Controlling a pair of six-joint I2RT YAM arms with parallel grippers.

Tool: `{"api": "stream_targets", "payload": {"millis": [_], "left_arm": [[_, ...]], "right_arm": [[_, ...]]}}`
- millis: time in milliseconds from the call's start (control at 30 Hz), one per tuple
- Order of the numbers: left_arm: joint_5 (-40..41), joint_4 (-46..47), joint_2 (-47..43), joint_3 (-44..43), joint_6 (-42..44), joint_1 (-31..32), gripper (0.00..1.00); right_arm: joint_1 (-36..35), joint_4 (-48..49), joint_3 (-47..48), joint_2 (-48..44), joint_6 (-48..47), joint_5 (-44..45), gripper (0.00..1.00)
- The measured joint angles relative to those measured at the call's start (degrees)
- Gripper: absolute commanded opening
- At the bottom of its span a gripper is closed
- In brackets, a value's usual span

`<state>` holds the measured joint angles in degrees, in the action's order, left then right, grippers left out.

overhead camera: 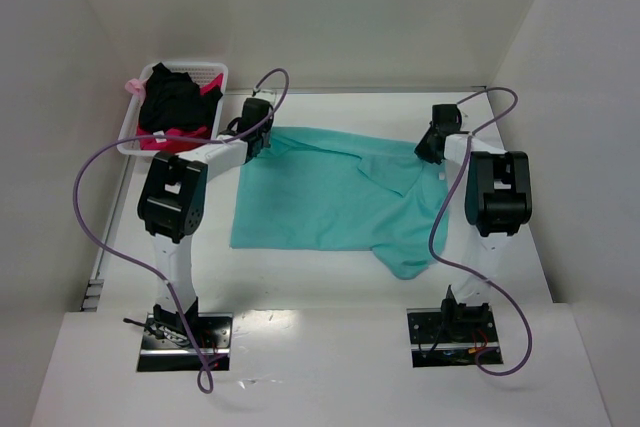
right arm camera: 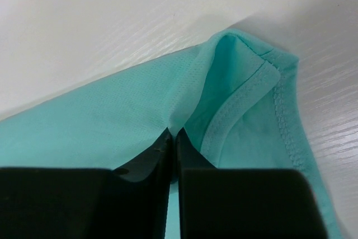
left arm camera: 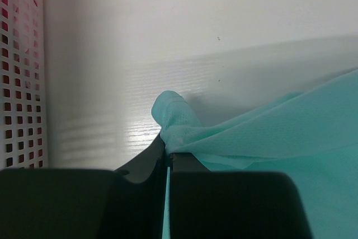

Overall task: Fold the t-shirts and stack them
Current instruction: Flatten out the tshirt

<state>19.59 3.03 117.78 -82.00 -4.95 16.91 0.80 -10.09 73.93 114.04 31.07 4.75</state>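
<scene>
Well, where is your t-shirt (overhead camera: pixel 330 197) lying now?
It is lying spread on the tabletop (overhead camera: pixel 300 282) near the basket (overhead camera: pixel 216 73). Your left claw (left arm camera: pixel 168 150) and right claw (right arm camera: pixel 173 136) are both pinching its far edge.

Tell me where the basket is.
In the top view, the white basket sits at the far left, just left of the left gripper.
</scene>
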Motion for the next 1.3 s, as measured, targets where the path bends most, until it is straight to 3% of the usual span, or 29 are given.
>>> {"api": "stream_targets", "payload": {"millis": [33,200,400,633,1033,1300], "left_arm": [[0.0,0.0,-0.1,0.2,0.0,0.0,0.00],[0.0,0.0,-0.8,0.7,0.0,-0.4,0.00],[-1.3,-1.0,-3.7,1.8,-0.9,-0.5,0.00],[-2.6,-3.3,-16.5,2.3,-1.8,-0.5,0.00],[-0.4,-4.0,-36.9,-1.3,0.0,-0.5,0.00],[-0.5,-5.1,-46.1,-1.2,2.1,-0.1,0.00]], "right_arm": [[0.0,-0.1,0.0,0.0,-0.1,0.1,0.02],[-0.3,-1.3,-0.2,-2.7,-0.9,2.3,0.01],[-0.7,-1.4,-0.4,-16.0,-2.4,3.9,0.01],[-0.7,-1.5,3.5,-27.1,-4.2,4.2,0.01],[-1.2,-3.1,20.0,-33.4,-8.0,5.2,0.01],[-1.6,-3.7,20.4,-46.8,-9.3,4.2,0.01]]}}
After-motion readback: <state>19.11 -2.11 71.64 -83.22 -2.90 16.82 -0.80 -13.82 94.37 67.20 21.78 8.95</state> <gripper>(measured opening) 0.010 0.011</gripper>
